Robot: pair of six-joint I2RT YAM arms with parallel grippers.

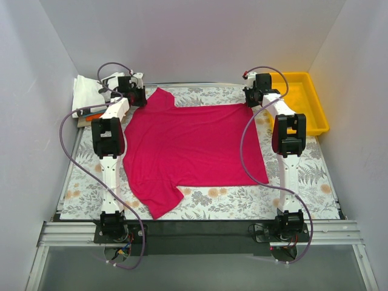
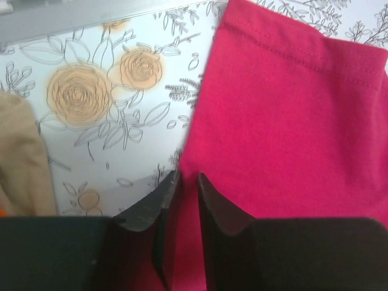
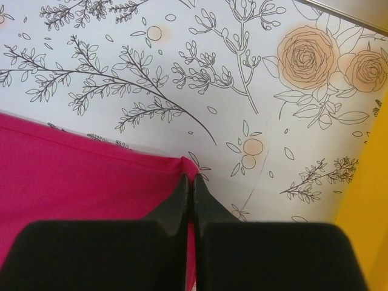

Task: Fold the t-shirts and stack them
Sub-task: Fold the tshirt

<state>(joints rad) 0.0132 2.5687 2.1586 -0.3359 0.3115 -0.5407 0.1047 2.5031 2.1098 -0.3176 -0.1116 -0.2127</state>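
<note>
The magenta-red t-shirt (image 1: 194,145) lies spread flat on the floral table, one sleeve at the far left and one at the near left. My left gripper (image 1: 134,92) is at the far-left sleeve. In the left wrist view its jaws (image 2: 187,176) stand narrowly apart, closing on the sleeve cloth (image 2: 285,121) near its edge. My right gripper (image 1: 253,97) is at the shirt's far-right corner. In the right wrist view it (image 3: 190,177) is shut on that corner of the cloth (image 3: 73,170). Folded white (image 1: 85,91) and orange (image 1: 92,117) shirts are stacked at the far left.
A yellow plastic tray (image 1: 303,100) stands at the far right, just beyond the right gripper; its edge shows in the right wrist view (image 3: 367,212). A tan cloth (image 2: 21,157) lies left of the left gripper. White walls enclose the table (image 1: 206,203).
</note>
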